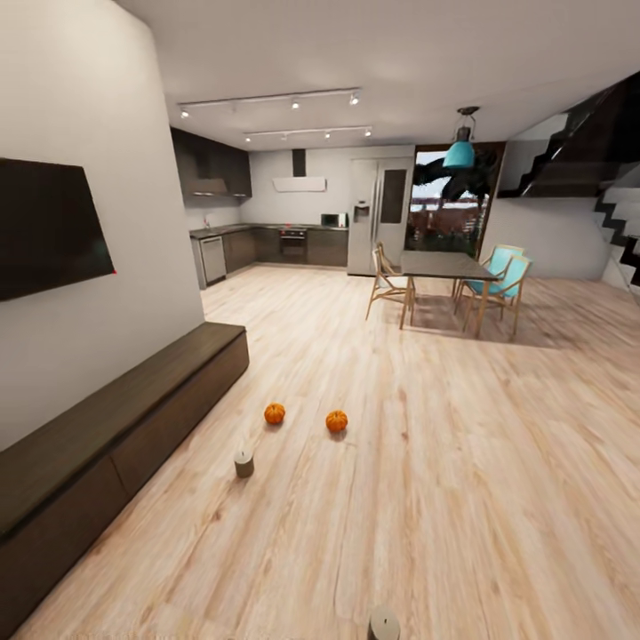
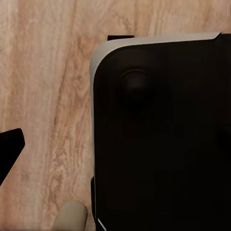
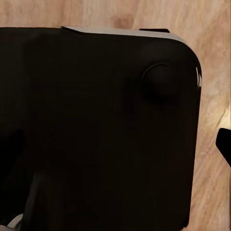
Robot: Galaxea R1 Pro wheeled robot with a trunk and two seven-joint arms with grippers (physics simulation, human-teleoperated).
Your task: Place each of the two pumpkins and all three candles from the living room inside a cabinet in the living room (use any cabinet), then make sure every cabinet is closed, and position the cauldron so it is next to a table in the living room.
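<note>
Two orange pumpkins [image 1: 275, 413] [image 1: 336, 420] sit on the wooden floor a little ahead of me. Closer in, a grey-beige candle [image 1: 244, 463] stands near the long dark-brown cabinet [image 1: 133, 427], which runs along the left wall with its fronts shut. Another candle [image 1: 384, 624] stands at the bottom edge of the head view, and the left wrist view shows a candle [image 2: 72, 216] beside my black base [image 2: 159, 134]. One dark fingertip [image 2: 9, 149] of my left gripper and one fingertip [image 3: 224, 144] of my right gripper hang over the floor. The cauldron and the low table are out of view.
A dark TV [image 1: 49, 227] hangs on the wall above the cabinet. Farther back stand a dining table [image 1: 444, 265] with wooden and teal chairs, a kitchen [image 1: 267, 244] and a staircase [image 1: 613, 213] at right. Wooden floor stretches between me and the pumpkins.
</note>
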